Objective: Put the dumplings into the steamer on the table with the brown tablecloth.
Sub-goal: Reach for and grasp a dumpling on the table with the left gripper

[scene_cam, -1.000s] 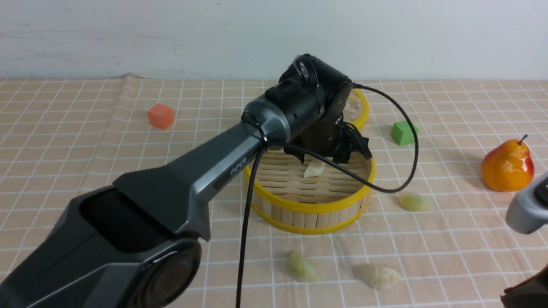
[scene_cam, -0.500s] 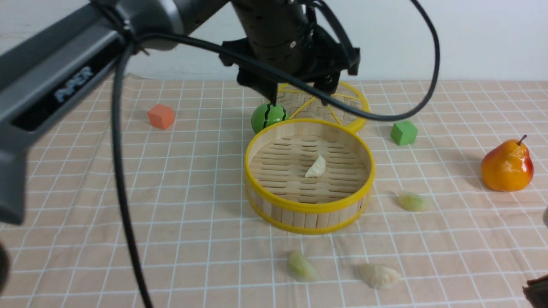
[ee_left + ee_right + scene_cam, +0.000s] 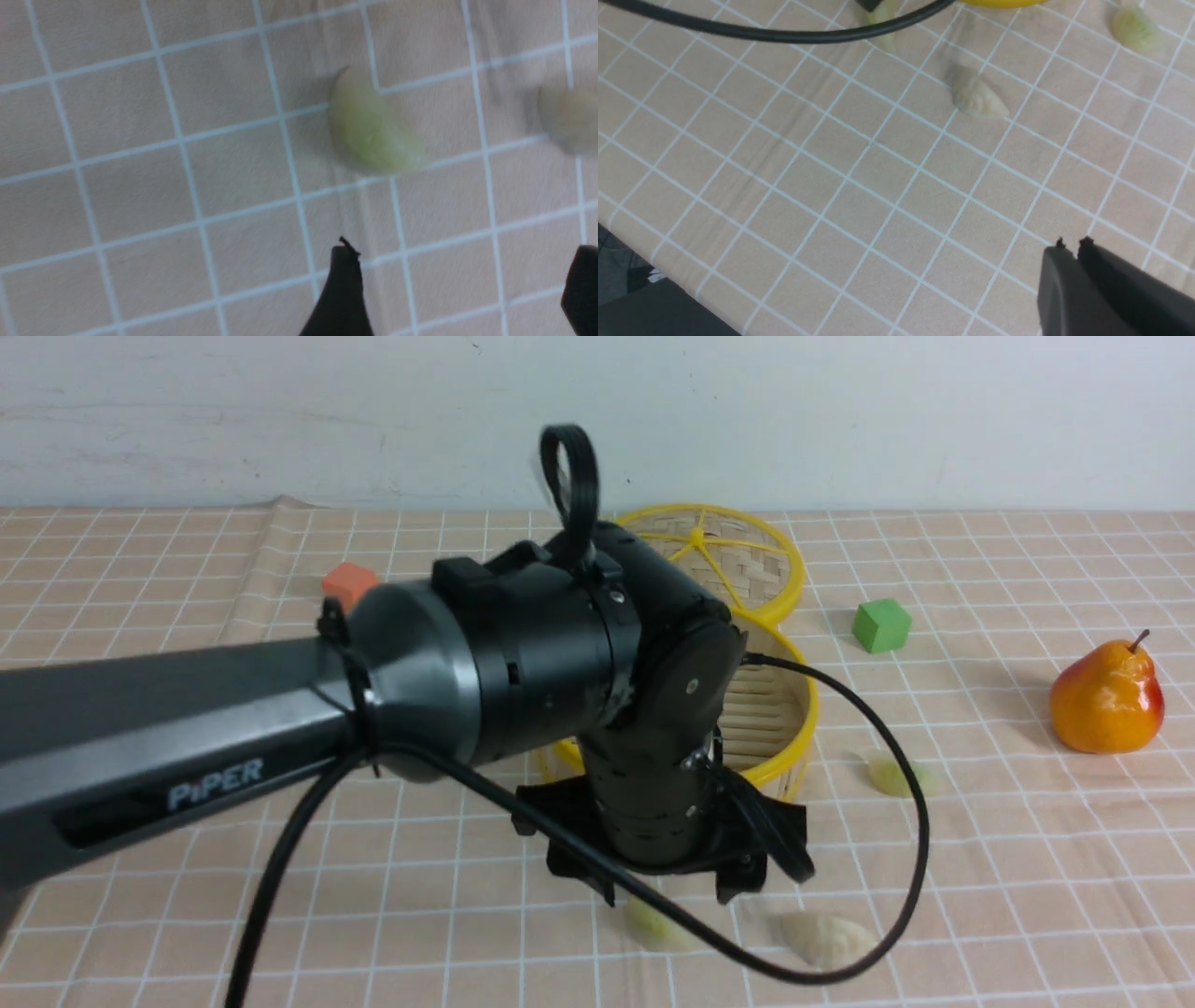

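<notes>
Three dumplings lie in plain sight on the cloth [image 3: 1027,896], all outside the steamer [image 3: 810,714]. A green dumpling [image 3: 651,926] sits nearest the robot, in front of the steamer. A cream dumpling [image 3: 826,938] lies near it on the right. A second green dumpling [image 3: 896,777] lies just beside the steamer's right wall. The steamer's floor is mostly hidden behind the left arm [image 3: 187,728], so what is inside cannot be told. The left gripper [image 3: 667,896] points down just over the near green dumpling. Its jaws are spread wide and hold nothing. In the left wrist view both fingertips [image 3: 343,289] stand clear of the dumpling. A black cable [image 3: 920,831] loops from the wrist down past the cream dumpling. The right gripper [image 3: 1073,245] shows only in its own wrist view. It hangs above bare cloth well apart from the cream dumpling, with its jaws pressed together and nothing between them. Behind the steamer and touching its far rim lies a flat woven lid [image 3: 747,560]. An orange cube [image 3: 347,581] sits far left, a green cube [image 3: 880,625] right of the lid, and a pear [image 3: 1106,695] far right.
</notes>
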